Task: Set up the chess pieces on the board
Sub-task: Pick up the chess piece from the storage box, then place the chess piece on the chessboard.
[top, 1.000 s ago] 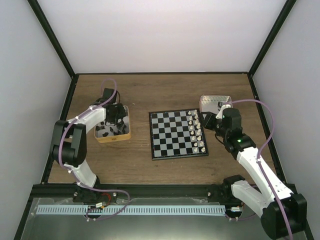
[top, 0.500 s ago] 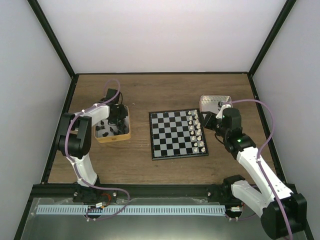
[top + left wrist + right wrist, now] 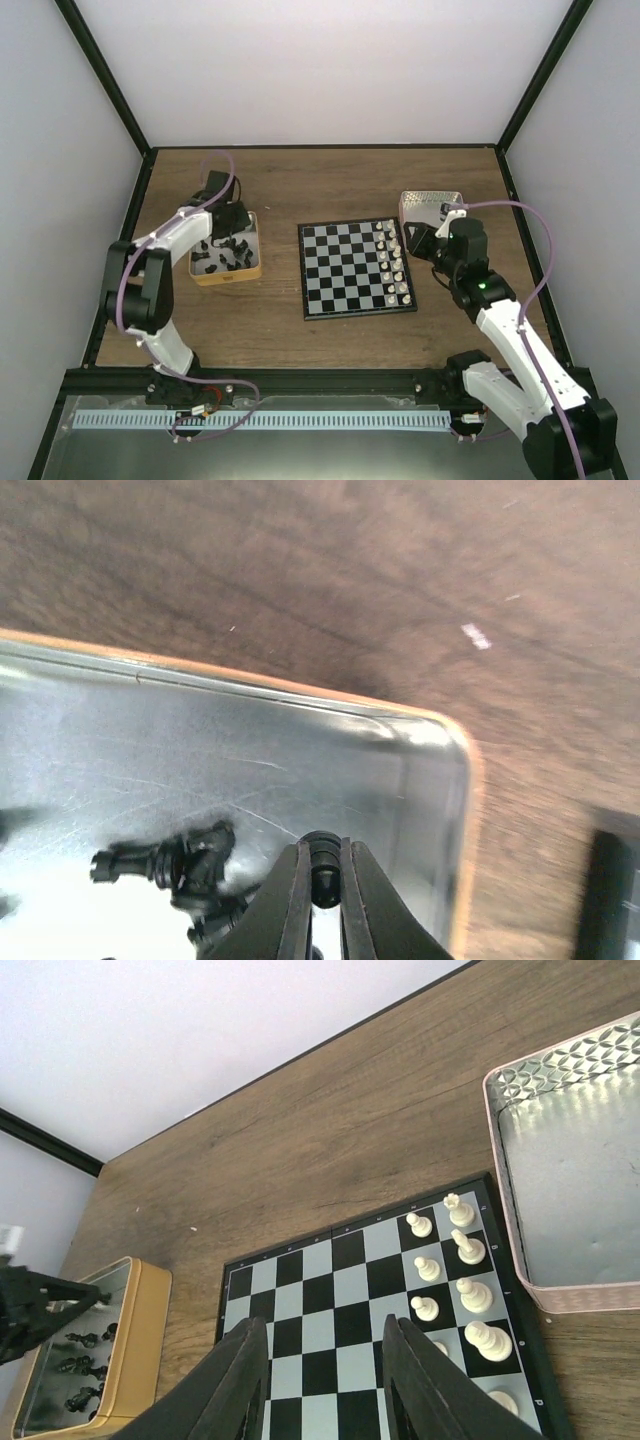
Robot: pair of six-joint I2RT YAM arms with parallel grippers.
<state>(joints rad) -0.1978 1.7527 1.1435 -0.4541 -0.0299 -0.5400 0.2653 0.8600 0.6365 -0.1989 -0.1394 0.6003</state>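
Note:
My left gripper (image 3: 322, 885) is inside the yellow tin (image 3: 300, 730), shut on a small black chess piece (image 3: 322, 860) near the tin's right wall. Other black pieces (image 3: 170, 865) lie on the tin floor to its left. In the top view the left gripper (image 3: 231, 243) is over the tin (image 3: 228, 279). The board (image 3: 340, 270) lies mid-table, with white pieces (image 3: 396, 262) filling its two right columns. My right gripper (image 3: 416, 241) is open and empty, above the board's right side (image 3: 322, 1330). The board (image 3: 350, 1295) and white pieces (image 3: 440, 1270) show below it.
A silver tin with a pink rim (image 3: 430, 203) stands just beyond the board's far right corner; it shows in the right wrist view (image 3: 570, 1190) with nothing in it. The yellow tin (image 3: 140, 1330) with black pieces sits left of the board. Walls enclose the table.
The left arm's elbow swung in and back out while its gripper stayed in the yellow tin, shifting slightly. The right arm has barely moved.

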